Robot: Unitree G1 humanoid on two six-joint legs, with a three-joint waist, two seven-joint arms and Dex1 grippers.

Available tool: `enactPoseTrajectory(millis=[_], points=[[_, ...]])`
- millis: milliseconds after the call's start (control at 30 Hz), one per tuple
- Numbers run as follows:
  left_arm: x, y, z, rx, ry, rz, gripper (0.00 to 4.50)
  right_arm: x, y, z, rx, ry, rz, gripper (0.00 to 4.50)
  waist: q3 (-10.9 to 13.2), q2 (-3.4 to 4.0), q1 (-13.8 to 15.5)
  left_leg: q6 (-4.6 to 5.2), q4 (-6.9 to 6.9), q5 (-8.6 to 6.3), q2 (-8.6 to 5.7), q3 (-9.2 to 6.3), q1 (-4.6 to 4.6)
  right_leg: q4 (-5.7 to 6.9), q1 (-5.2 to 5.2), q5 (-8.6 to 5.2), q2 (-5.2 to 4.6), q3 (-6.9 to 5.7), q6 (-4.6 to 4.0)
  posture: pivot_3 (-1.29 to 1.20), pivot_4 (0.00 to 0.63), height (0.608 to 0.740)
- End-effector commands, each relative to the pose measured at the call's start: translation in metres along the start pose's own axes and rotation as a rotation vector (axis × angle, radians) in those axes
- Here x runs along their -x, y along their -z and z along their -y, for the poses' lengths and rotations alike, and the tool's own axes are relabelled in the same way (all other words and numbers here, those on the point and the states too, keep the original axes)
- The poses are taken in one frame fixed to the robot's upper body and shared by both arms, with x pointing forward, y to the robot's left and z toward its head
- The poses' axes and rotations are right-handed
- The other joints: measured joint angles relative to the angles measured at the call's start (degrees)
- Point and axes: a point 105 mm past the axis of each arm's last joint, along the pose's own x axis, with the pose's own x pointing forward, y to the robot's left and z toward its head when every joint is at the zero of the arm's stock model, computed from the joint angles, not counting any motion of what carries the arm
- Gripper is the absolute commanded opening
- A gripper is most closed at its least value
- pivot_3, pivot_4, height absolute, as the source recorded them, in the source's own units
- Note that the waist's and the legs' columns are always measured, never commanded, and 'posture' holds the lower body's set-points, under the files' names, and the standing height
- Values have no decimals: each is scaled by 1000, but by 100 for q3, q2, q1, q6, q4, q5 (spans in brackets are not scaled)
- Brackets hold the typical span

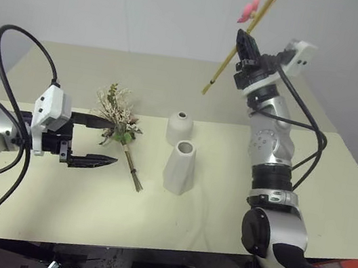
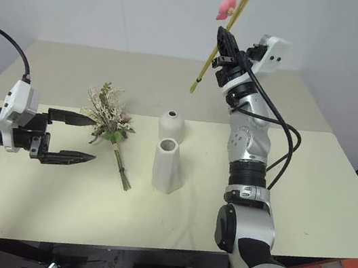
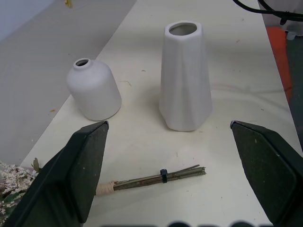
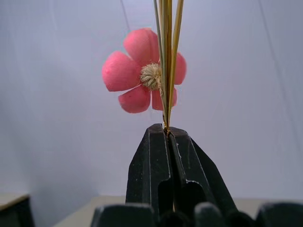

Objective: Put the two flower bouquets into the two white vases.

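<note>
Aloft: yellow stems (image 1: 237, 51) clamped in right gripper (image 1: 243, 43), raised for lowering into a vase.
Waiting: left gripper (image 1: 103, 141) held wide apart, bushy bunch (image 1: 119, 128) on the table below.

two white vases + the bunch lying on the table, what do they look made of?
Taller faceted vase and shorter rounded vase: probably ceramic, matte; no gloss or highlights, thick rims. Could be plaster or resin. Bushy bouquet: looks like dried sprigs with woody stems bound by a tie; real or artificial, can't tell.

I read this as a lab test bay: bare cream table (image 1: 51, 202), blank white walls (image 1: 119, 0), cabling.
</note>
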Motion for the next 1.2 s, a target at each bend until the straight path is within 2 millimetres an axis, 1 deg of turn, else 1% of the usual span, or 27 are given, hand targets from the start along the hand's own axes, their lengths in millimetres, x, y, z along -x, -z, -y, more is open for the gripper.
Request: enactPoseTrajectory(millis=[33,167,400,567,833,1000,1200], points=[[7,-11,-1,-32,-29,15,4500,-4,1,-16,-23,-74,22,10,0,1,-1,0,0,0,0,0,0,1,0,0,1,0,0,0,150,740],[10,-12,1,-28,-37,15,4500,-5,20,-19,-41,-82,-28,10,0,1,-8,0,0,0,0,1,1,1,0,0,1,1,0,0,150,740],[16,-10,4,-22,-61,1,4500,-7,37,-22,-38,-95,-73,10,2,3,-9,-1,0,1,0,0,0,1,-2,0,1,1,-1,0,150,740],[19,-9,6,-17,-69,-5,4500,-6,43,-17,-31,-85,-90,10,2,3,-18,-2,-1,1,1,0,1,0,-2,1,1,2,-1,0,150,740],[21,-8,9,-14,-80,-9,4500,-5,53,-17,-12,-84,-119,10,2,3,-40,-2,-1,1,1,0,1,1,-2,1,1,2,-1,0,150,740],[23,-7,10,-10,-86,-10,4500,-3,57,-16,2,-88,-134,10,2,4,-124,-2,-1,0,1,-1,1,1,-2,1,1,2,-2,0,150,740],[23,-6,12,-5,-88,-6,4500,-2,59,-16,9,-86,-139,10,2,4,-145,-2,-2,0,1,-2,1,1,-2,1,2,3,-2,0,150,740]])
